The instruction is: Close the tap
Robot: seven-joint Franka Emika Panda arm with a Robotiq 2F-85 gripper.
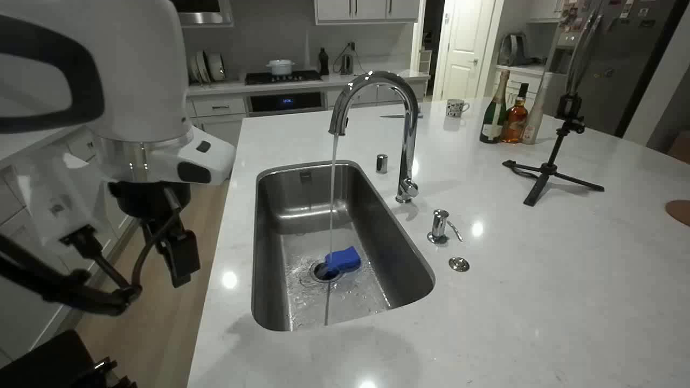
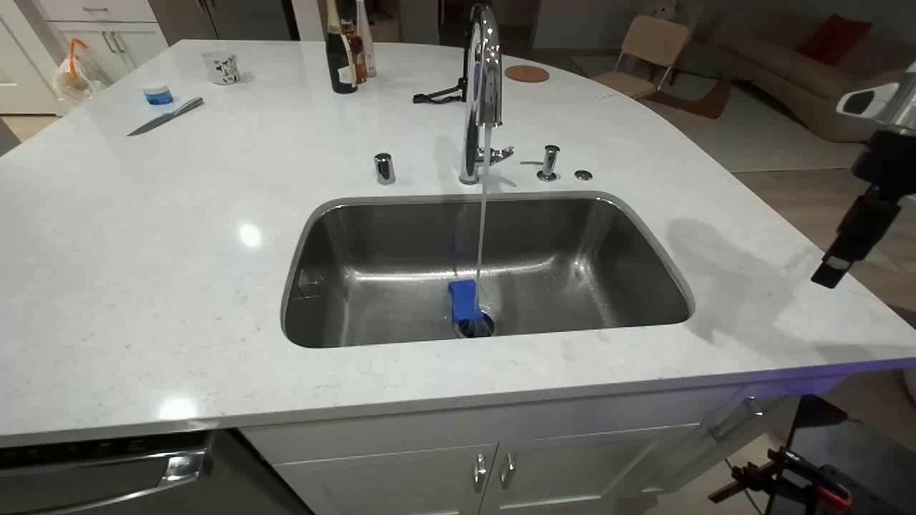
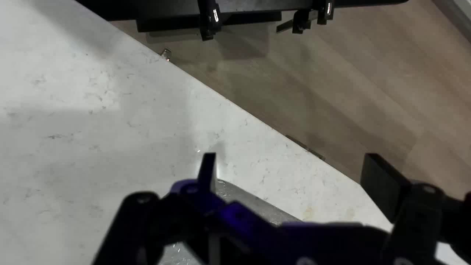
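Water (image 1: 332,188) runs from a tall, shiny chrome tap (image 1: 409,145) with a high, round neck. The tap stands on a white counter (image 1: 517,302). In an exterior view, a deep grey metal sink (image 1: 377,242) lies between the tap and the black two-finger gripper (image 3: 290,165), and the two are well apart. In the wrist view, the gripper's fingers (image 3: 384,189) are spread wide. A blue sponge (image 1: 344,259) sits in the sink by the round, dark drain (image 1: 326,274).
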